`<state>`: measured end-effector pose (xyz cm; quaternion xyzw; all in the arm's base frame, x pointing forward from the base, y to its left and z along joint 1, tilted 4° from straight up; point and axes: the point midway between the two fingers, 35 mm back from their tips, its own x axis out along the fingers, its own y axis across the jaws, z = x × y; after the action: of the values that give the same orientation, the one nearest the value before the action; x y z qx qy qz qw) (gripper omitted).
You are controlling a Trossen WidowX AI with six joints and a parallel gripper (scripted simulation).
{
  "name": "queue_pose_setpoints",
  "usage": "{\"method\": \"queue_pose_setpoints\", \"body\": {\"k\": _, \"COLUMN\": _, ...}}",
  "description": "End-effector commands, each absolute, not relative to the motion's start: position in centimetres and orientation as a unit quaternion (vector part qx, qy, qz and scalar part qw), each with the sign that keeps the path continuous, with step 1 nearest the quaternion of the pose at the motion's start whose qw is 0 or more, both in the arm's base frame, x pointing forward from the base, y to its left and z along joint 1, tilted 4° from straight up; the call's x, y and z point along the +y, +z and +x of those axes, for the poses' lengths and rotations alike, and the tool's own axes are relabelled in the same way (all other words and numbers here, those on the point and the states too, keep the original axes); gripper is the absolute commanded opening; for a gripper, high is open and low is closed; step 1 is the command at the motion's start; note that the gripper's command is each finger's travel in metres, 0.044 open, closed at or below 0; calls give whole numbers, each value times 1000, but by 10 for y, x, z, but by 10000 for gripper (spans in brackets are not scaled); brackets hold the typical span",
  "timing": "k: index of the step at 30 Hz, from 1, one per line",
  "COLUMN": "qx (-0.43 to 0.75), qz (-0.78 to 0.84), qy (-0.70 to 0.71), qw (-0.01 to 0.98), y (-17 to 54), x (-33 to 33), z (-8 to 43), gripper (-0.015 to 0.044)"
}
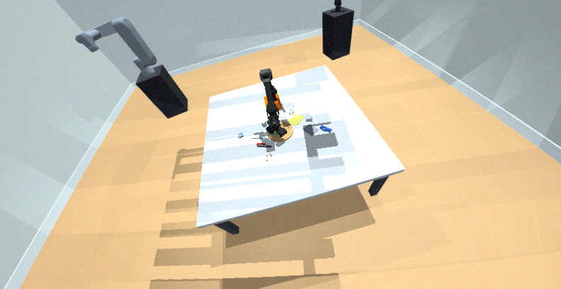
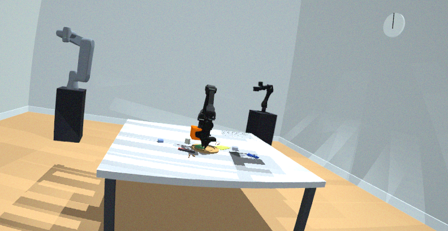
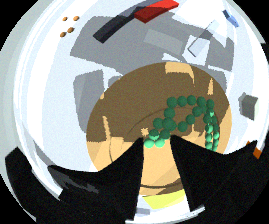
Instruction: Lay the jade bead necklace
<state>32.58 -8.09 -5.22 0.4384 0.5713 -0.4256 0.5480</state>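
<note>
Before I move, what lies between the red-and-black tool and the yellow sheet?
The round bead board, carrying the jade necklace; the wrist view shows it best.

Gray walls are meeting a wood-plank floor (image 1: 443, 208) (image 2: 28, 141); a white table (image 1: 251, 196) (image 2: 150, 169) is catching striped light, and a round clock (image 2: 397, 25) is hanging toward two o'clock in the exterior view.

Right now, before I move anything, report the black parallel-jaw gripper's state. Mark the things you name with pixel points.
Gripper (image 1: 277, 132) (image 2: 205, 148) (image 3: 157, 139): fingertips apart, green round-bead necklace (image 1: 275, 134) (image 2: 198, 146) (image 3: 169, 123) showing at the gap; whether it grips any beads cannot be told.
</note>
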Motion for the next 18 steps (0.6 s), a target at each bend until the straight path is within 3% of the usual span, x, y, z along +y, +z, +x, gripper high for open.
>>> {"method": "queue_pose_setpoints", "body": {"k": 1, "qx": 571, "qz": 438, "qy": -426, "qw": 548, "y": -52, "x": -81, "z": 326, "gripper": 27}}
{"method": "queue_pose_setpoints", "body": {"k": 5, "qx": 571, "qz": 438, "qy": -426, "qw": 548, "y": -52, "x": -81, "z": 326, "gripper": 0}}
{"method": "queue_pose_setpoints", "body": {"k": 18, "qx": 571, "qz": 438, "qy": -426, "qw": 548, "y": -52, "x": -81, "z": 326, "gripper": 0}}
